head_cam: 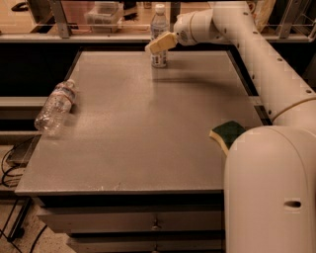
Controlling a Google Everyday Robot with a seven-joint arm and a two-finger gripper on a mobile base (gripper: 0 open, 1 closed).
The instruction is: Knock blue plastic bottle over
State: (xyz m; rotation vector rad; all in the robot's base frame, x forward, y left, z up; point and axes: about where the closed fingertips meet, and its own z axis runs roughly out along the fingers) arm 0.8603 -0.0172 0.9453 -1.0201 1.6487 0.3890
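Nearest is the robot's white arm (270, 188), a bulky rounded segment filling the lower right corner. Beside it, the front of the grey table (123, 148) shows a drawer (133, 222) beneath its edge. Just past the white segment lies a green sponge (228, 132) with a yellowish underside, on the table's right side and partly hidden by the arm. At the left edge a crinkled clear bottle (55, 106) lies on its side, cap toward the far end, with a narrow reddish band whose print is too small to read. The arm climbs from the lower right along the table's right side, then bends sharply left above the far edge and reaches level across it. There the tan gripper (160, 43) sits in front of the blue plastic bottle (159, 22), overlapping its middle. Whether it touches the bottle cannot be told, but the gripper stands wide open. The bottle stands upright at the far edge, near the middle of the table's width, white cap on top. Its white label shows dark print below the gripper that is not legible. Behind it a rail and a clear container (102, 12) sit on the shelf beyond.
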